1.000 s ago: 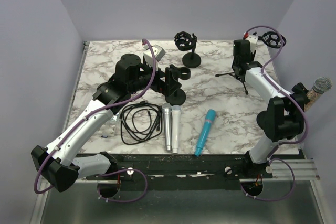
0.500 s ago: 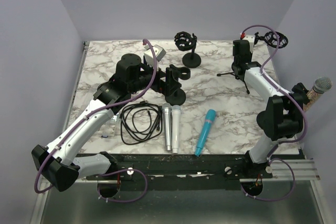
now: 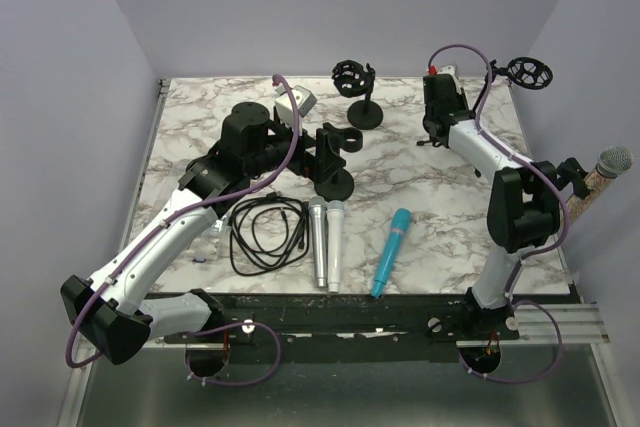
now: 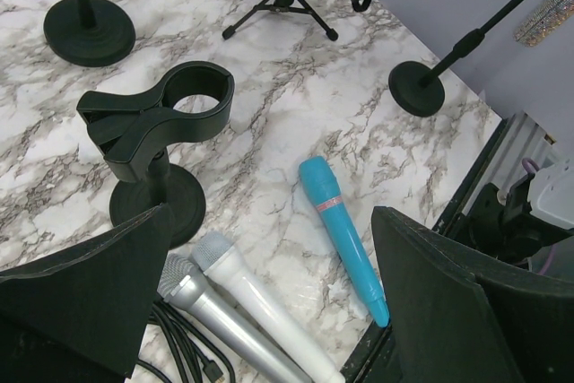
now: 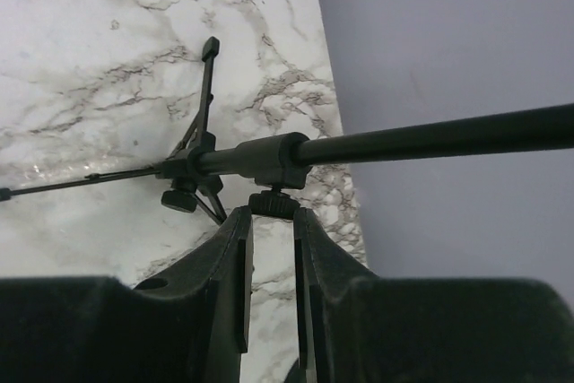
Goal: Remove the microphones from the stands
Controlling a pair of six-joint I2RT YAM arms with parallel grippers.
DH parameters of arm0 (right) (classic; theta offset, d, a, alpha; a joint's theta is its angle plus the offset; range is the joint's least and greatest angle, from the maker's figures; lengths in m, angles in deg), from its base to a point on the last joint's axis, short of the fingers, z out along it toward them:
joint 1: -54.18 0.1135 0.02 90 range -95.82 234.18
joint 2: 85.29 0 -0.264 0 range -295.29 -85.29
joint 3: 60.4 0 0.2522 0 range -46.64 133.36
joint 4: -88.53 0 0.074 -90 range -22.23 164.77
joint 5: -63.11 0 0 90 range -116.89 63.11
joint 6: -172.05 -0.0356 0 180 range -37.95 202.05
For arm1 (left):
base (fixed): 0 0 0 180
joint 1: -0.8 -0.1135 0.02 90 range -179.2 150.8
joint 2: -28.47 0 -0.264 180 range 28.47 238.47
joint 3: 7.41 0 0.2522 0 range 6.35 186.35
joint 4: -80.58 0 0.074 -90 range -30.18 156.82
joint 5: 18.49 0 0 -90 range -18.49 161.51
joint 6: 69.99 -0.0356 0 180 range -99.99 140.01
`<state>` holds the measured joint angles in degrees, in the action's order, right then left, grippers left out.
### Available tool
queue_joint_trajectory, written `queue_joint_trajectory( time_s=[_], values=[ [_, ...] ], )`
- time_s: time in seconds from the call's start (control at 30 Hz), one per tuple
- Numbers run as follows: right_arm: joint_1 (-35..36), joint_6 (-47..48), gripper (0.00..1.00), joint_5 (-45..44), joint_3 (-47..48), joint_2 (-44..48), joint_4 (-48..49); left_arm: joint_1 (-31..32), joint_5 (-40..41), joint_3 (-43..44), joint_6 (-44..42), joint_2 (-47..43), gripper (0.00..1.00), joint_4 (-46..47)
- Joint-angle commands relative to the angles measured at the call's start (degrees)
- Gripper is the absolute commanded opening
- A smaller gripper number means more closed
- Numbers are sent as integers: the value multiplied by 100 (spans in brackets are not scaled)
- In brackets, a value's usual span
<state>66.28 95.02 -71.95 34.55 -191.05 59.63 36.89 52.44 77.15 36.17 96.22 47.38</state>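
Observation:
A glittery microphone [image 3: 610,165] with a grey mesh head sits in a clip on a stand at the far right edge. Its body [image 4: 543,15] and the stand's round base [image 4: 417,87] show in the left wrist view. My right gripper [image 3: 436,130] is at the back of the table. Its jaws are nearly closed around the small knob [image 5: 272,204] under the pole of a black tripod stand [image 5: 260,161]. My left gripper [image 4: 269,311] is wide open and empty, hovering beside an empty clip stand [image 3: 335,162], also seen from the left wrist [image 4: 157,123].
A blue microphone [image 3: 392,252], a silver one [image 3: 318,242] and a white one [image 3: 336,244] lie near the front edge beside a coiled black cable [image 3: 265,232]. A shock-mount stand [image 3: 355,87] stands at the back. The tripod's shock mount [image 3: 528,72] overhangs the right edge.
My right gripper has turned at the tripod stand, its fingers staying almost in place. The stand's shock mount has shifted slightly right. The left arm has not moved.

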Motion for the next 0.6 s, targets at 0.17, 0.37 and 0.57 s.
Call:
queue_joint_trajectory(
  time_s=[0.17,0.37,0.57],
  values=[
    [259,1166,1,-286,4,-282,-108,35,-228,119,45,111,95,16],
    [350,351,48,-71,233,-238,-458,32,-108,134,-8,153,96,-43],
    [372,-207,61,28,593,52,-901,33,-9,144,-61,180,95,-87]
  ],
)
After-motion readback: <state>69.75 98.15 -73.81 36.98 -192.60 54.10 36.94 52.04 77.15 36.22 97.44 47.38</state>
